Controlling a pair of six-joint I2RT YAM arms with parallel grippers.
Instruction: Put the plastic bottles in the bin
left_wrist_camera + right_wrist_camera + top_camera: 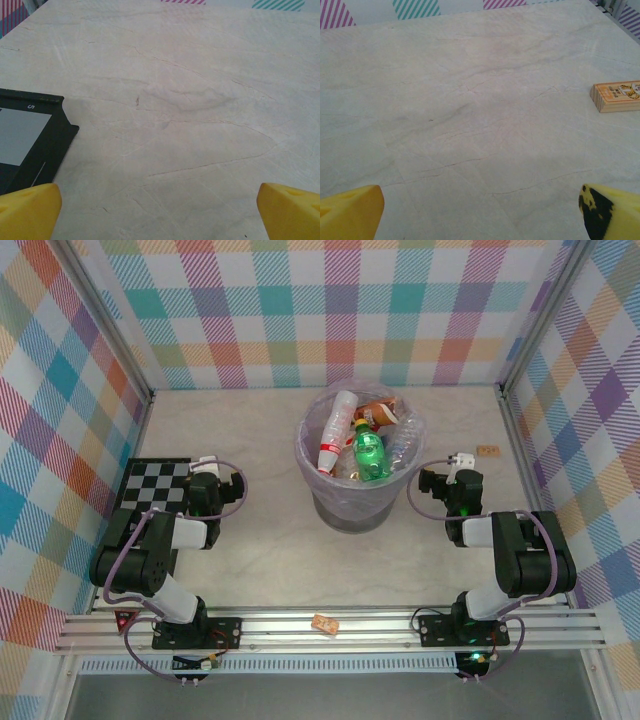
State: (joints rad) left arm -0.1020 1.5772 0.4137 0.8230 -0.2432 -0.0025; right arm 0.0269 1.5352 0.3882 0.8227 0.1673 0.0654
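From above you see the bin (pixel 352 508) standing between the two arms, with the plastic bottles (pixel 362 440) heaped inside it. The green bottle (pixel 372 458) has its long axis running near-to-far, yellow cap toward the far wall. Your left wrist camera adds a black checkerboard (pixel 50 137) at near left, with the left gripper (pixel 160 212) spread wide and empty over bare table (pixel 200 100); the right wrist camera adds a tan block (pixel 617 96) at far right, the right gripper (pixel 480 212) likewise gaping and empty.

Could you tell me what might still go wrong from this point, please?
The bin is heaped: the white bottle and green bottle sit near its rim and could spill if jostled. It stands between the left arm and right arm, so a careless swing might knock it.
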